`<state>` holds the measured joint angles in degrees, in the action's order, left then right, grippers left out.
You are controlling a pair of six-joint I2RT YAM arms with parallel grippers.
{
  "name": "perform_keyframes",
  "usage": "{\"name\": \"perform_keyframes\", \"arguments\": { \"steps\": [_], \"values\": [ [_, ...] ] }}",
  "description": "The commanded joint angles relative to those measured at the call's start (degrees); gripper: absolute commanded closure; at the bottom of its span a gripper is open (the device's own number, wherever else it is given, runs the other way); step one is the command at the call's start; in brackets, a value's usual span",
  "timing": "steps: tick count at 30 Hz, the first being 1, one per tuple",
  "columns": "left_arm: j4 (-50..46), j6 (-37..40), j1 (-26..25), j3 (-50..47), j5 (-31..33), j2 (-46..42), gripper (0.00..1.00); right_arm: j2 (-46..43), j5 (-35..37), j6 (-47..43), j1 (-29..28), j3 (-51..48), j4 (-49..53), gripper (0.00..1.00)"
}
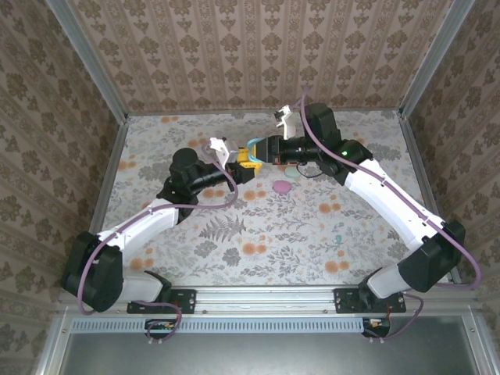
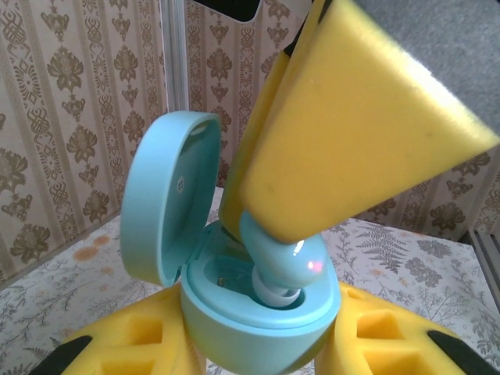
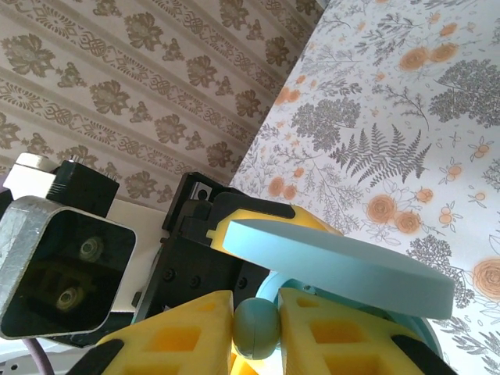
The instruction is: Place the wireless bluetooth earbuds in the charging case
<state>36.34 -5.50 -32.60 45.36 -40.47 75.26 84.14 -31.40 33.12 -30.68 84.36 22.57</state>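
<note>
Above floral tabletop [image 1: 273,234]: left gripper [image 2: 262,348] is clasping open pale-blue egg-shaped case [image 2: 160,211]; right gripper [image 3: 256,316] is pinching pale-blue plastic earbud [image 2: 285,262].

I'm working in a lab test booth dressed as a home: beige damask-wallpapered wall panels [image 1: 266,55] in bare aluminium frame posts [image 1: 87,56] enclose the floral-printed tabletop [image 1: 258,234].

Both arms are reaching inward over the floral table [image 1: 234,234]. The left gripper [image 1: 244,169] and right gripper [image 1: 260,153] are meeting tip to tip, a light blue charging case [image 1: 252,145] sitting between their yellow pads. A pink case [image 1: 281,186] is lying just beside them, and a tiny mint bud [image 1: 338,237] is lying well apart, nearer the right arm.
</note>
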Motion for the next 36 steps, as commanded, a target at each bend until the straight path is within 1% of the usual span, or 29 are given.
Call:
{"name": "perform_keyframes", "arguments": {
  "steps": [1,12,15,17,20,22,30,36],
  "values": [
    [3.72,0.88,-0.45,1.54,-0.34,-0.84,0.69,0.67,2.86,-0.78,-0.26,0.98,3.60,0.76],
    [3.39,1.10,-0.45,1.57,-0.22,-1.08,0.69,0.27,3.97,-0.42,-0.35,1.36,3.98,0.73],
    [3.40,1.03,-0.45,1.57,-0.24,-1.00,0.69,-0.08,3.84,-0.42,-0.35,1.16,3.81,0.74],
    [3.39,1.16,-0.45,1.57,-0.28,-1.00,0.69,-0.16,3.97,-0.33,-0.35,1.25,3.85,0.73],
    [3.39,1.17,-0.45,1.53,-0.27,-1.00,0.69,-0.20,4.30,-0.08,-0.35,1.14,4.04,0.72],
    [3.38,1.18,-0.45,1.41,-0.24,-1.09,0.69,-0.50,4.82,0.13,-0.37,1.21,4.18,0.70],
    [3.39,1.12,-0.45,1.57,-0.05,-1.17,0.69,-1.09,4.88,0.23,-0.35,1.27,3.97,0.73],
    [3.39,1.15,-0.45,1.55,0.08,-1.00,0.69,-2.20,3.82,0.58,-0.35,0.84,2.67,0.71]
  ]
}}
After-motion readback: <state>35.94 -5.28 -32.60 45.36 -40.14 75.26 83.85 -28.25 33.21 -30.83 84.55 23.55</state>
